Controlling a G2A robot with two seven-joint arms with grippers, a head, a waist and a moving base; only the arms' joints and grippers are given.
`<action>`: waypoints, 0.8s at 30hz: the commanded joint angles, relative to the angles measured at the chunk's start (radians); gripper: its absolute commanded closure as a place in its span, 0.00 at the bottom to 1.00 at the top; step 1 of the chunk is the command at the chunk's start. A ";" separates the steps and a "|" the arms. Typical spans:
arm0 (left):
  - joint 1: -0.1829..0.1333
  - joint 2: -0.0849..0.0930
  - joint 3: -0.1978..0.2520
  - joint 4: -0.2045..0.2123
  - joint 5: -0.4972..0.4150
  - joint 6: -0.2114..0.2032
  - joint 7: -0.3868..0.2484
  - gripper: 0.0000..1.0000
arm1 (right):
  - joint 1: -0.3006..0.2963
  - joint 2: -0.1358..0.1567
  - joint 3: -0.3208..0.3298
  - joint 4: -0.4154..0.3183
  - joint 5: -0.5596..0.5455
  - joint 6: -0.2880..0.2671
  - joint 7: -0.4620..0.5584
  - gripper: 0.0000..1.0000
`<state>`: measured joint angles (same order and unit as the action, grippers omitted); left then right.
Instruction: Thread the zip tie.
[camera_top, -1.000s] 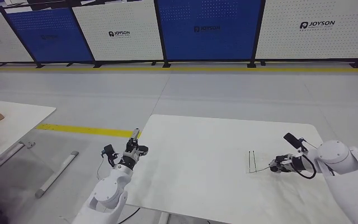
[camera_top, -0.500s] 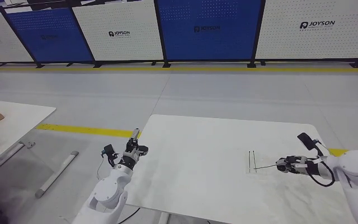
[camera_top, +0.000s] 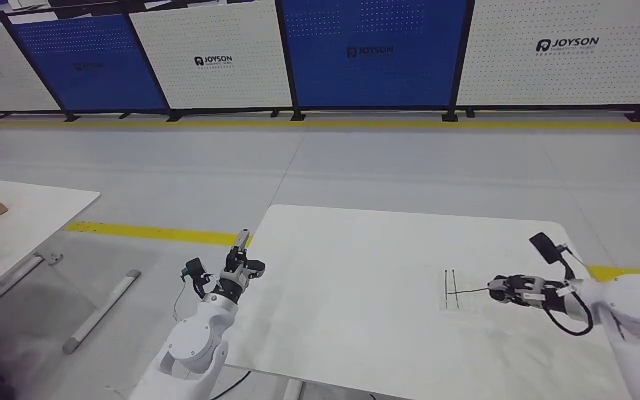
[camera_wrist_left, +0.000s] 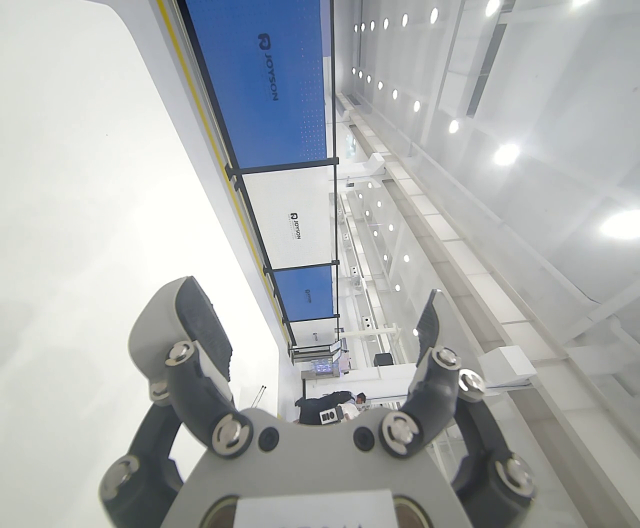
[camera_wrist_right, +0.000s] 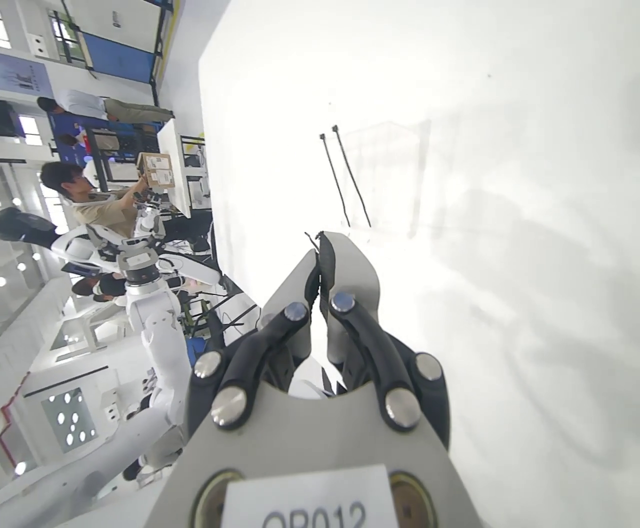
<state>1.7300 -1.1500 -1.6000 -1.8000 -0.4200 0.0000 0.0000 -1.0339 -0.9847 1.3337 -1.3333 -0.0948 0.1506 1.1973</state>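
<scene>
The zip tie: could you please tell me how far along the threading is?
Done: right gripper shut on one zip tie. In hand: that tie held beside two spare ties. Remaining: threading; it is straight, and the left gripper is open, empty.

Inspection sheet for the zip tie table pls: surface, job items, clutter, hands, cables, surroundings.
surface: white table.
job's things: two zip ties lying side by side; third zip tie in the right hand.
clutter: what looks like a clear sheet by the loose ties.
hands: right shut on the tie; left hand open at the table's left edge.
cables: black cable looped at the right wrist.
surroundings: blue and white panels, yellow floor line.
</scene>
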 joint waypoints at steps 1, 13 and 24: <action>0.000 0.000 0.000 0.000 0.000 0.000 0.000 0.00 | -0.021 0.000 0.013 -0.033 0.051 -0.034 -0.005 1.00; 0.000 0.000 0.000 0.000 0.000 0.000 0.000 0.00 | -0.063 0.000 0.002 -0.115 0.069 -0.041 -0.043 1.00; 0.000 0.000 0.000 0.000 0.000 0.000 0.000 0.00 | -0.084 -0.007 0.001 -0.120 0.146 -0.084 -0.109 1.00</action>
<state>1.7300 -1.1500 -1.6000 -1.8000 -0.4200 0.0000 0.0000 -1.1116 -0.9893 1.3354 -1.4514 0.0109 0.0884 1.1197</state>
